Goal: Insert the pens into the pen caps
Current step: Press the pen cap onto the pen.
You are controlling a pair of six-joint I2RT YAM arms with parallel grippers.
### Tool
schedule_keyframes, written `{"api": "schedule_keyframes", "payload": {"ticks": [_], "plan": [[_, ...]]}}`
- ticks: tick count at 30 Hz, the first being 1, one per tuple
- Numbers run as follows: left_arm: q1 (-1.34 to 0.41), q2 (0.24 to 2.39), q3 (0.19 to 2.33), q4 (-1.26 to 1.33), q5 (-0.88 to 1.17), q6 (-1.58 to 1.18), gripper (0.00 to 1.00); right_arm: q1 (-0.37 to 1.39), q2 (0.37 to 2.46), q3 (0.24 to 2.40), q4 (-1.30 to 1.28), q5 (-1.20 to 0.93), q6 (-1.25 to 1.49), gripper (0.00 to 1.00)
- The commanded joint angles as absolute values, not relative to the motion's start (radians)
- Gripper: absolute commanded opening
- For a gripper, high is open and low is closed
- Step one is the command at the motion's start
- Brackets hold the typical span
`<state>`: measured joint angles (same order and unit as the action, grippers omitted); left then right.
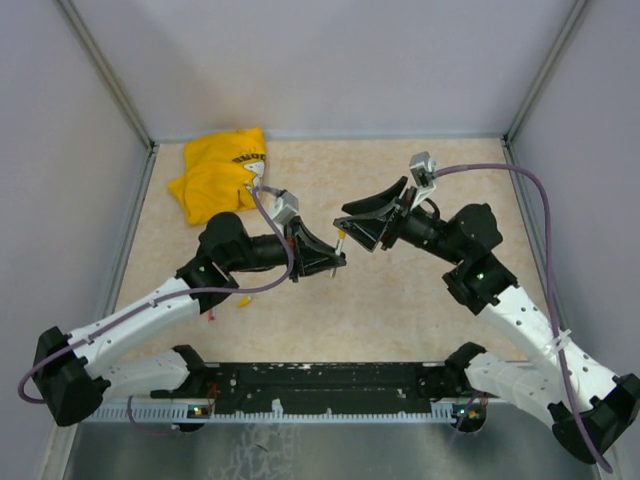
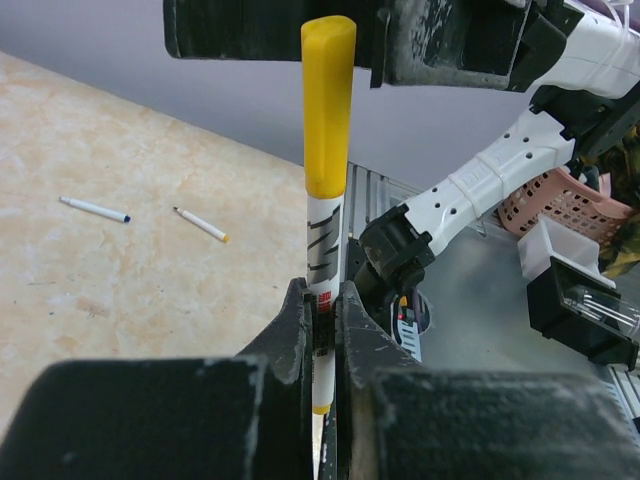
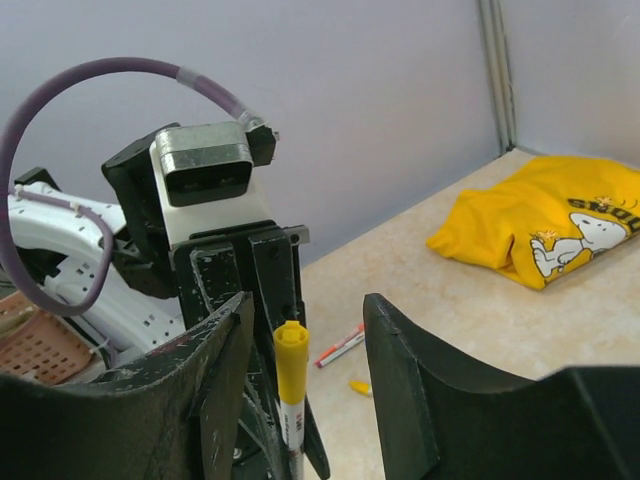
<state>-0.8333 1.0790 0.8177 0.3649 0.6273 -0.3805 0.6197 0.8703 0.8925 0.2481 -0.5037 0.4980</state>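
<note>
My left gripper [image 2: 321, 295] is shut on a white pen [image 2: 325, 240] and holds it upright above the table. A yellow cap [image 2: 328, 110] sits on the pen's top end. My right gripper [image 3: 305, 310] is open, with one jaw on each side of the yellow cap [image 3: 291, 362], not touching it. In the top view the left gripper [image 1: 335, 262] and the right gripper [image 1: 346, 226] meet at mid-table with the capped pen [image 1: 342, 240] between them. Two loose pens [image 2: 95, 209] [image 2: 200, 224] lie on the table. An orange-red pen [image 3: 340, 347] and a loose yellow cap [image 3: 360, 386] lie beyond.
A yellow cloth [image 1: 220, 172] lies bunched at the back left corner and shows in the right wrist view [image 3: 540, 230]. Grey walls close in the table. A pink basket [image 2: 560, 205] and a black box [image 2: 575, 300] stand off the table's near edge.
</note>
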Motion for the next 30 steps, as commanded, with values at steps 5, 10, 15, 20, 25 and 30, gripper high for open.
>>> {"api": "schedule_keyframes", "payload": {"ticks": [5,10,15,20,25,30], "plan": [[-0.829,1.113,0.860,0.444,0.676,-0.376,0.00,0.612,0.897,0.959,0.268,-0.565,0.503,0.41],[-0.829,1.119,0.866,0.445,0.670,-0.367,0.00,0.612,0.913,0.959,0.267,-0.582,0.503,0.28],[-0.830,1.121,0.878,0.443,0.654,-0.359,0.00,0.612,0.919,0.956,0.249,-0.590,0.502,0.20],[-0.829,1.128,0.898,0.447,0.634,-0.350,0.00,0.612,0.919,0.949,0.228,-0.597,0.493,0.08],[-0.830,1.131,0.913,0.463,0.588,-0.349,0.00,0.613,0.919,0.946,0.206,-0.597,0.482,0.00],[-0.830,1.126,0.943,0.483,0.526,-0.353,0.00,0.613,0.918,0.950,0.140,-0.586,0.436,0.00]]}}
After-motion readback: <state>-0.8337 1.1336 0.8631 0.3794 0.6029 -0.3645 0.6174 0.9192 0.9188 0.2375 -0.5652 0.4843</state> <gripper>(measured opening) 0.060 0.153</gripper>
